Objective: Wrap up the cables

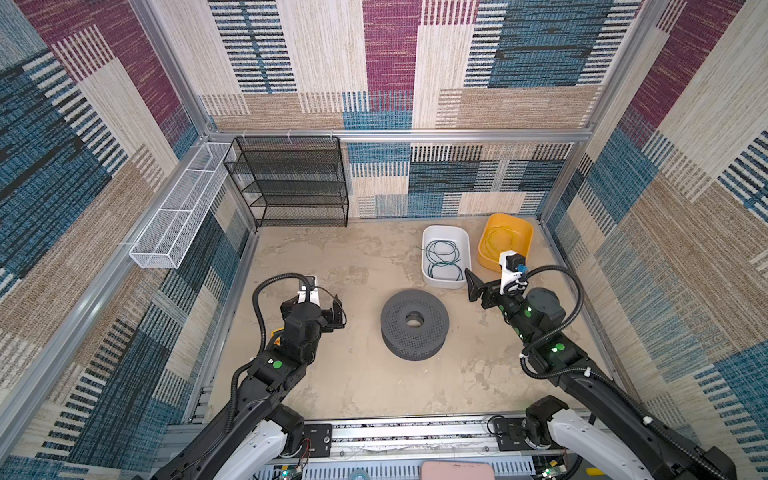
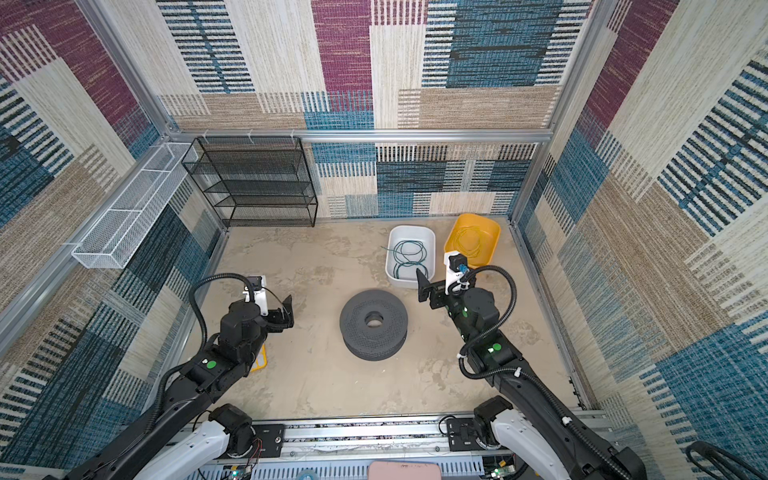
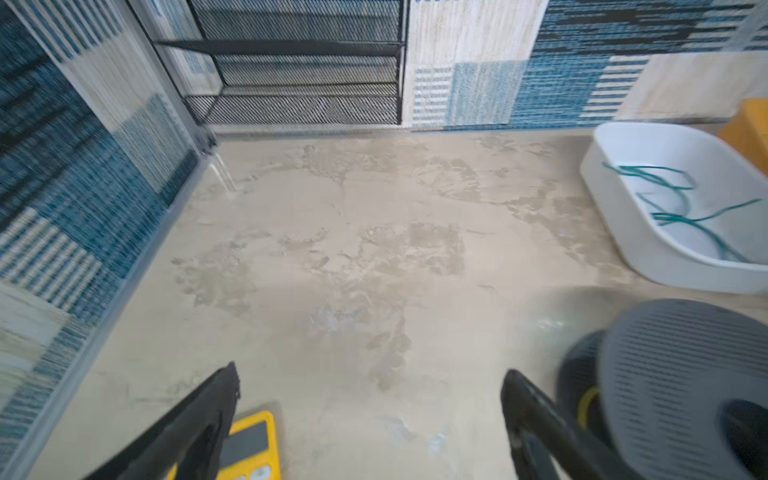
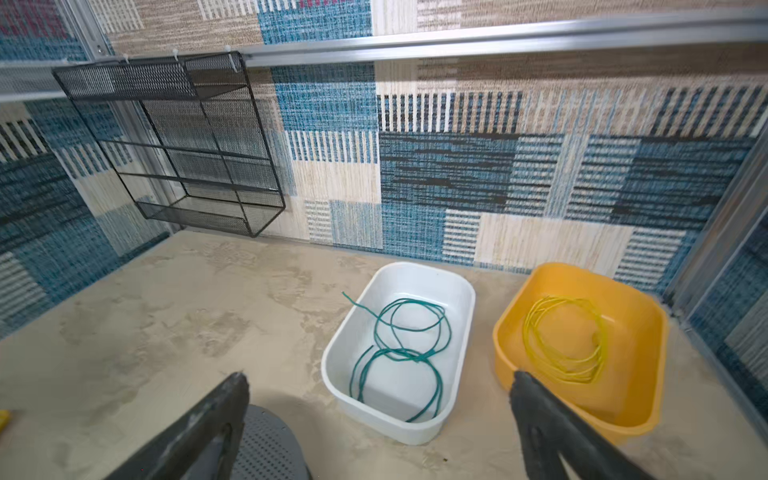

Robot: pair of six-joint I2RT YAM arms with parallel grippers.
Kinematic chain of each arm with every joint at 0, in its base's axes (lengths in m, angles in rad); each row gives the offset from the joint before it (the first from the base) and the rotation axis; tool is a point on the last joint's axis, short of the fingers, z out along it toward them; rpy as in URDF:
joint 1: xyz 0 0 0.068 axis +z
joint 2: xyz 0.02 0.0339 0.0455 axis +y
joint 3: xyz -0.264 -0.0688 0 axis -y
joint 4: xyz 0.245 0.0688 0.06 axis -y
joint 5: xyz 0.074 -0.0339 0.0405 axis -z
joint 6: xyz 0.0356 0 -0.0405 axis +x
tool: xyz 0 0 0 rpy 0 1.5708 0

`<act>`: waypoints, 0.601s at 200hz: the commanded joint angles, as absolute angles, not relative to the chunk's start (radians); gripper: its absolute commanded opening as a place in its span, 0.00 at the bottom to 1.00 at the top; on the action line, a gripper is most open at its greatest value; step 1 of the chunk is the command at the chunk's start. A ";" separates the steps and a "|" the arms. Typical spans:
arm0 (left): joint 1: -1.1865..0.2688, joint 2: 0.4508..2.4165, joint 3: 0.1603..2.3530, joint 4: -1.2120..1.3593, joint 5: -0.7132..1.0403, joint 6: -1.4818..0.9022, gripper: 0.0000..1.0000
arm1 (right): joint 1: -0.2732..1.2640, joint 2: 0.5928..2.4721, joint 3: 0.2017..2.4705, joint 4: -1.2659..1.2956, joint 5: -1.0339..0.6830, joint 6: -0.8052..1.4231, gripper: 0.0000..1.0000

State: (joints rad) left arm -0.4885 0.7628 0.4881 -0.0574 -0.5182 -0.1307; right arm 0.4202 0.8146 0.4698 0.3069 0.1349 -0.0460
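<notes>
Green cable (image 4: 405,353) and yellow cable (image 4: 600,336) each lie in their own tub, at the upper right of the floor in both top views; the green one rests in loose loops in the white tub (image 1: 442,283), with one end poking out over the tub's left rim; the yellow one lies in a round coil in the yellow tub (image 1: 527,241), just right of the white tub. We see the disc (image 1: 395,320), dark grey and dotted with holes, flat on the floor at the centre of the frame, below the white tub and apart from it; our right gripper (image 1: 476,289) hangs right of centre, just beside the white tub's lower right corner; its wrist view shows the jaws spread wide with nothing between them; our left gripper (image 2: 286,311) hangs left of centre, left of the disc and well apart from both tubs; its jaws too stand wide and hold nothing; close by it we make out a yellow device (image 3: 249,440) on the floor, partly hidden; a black rack (image 1: 291,183) stands against the back wall at the upper left, with a white basket (image 1: 174,224) on the side wall beside it.
</notes>
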 commanded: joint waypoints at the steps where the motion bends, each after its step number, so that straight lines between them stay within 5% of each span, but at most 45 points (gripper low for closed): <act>1: -0.463 0.837 0.341 0.489 -0.646 0.151 1.00 | 0.402 0.830 0.356 0.683 0.179 -0.259 0.99; 85: -0.147 1.351 0.266 0.950 -0.330 0.081 0.99 | 0.067 1.099 0.113 1.084 -0.005 -0.121 0.99; 120: -0.077 1.564 0.279 1.145 -0.223 0.066 1.00 | 0.021 1.390 0.082 1.404 -0.026 -0.065 0.99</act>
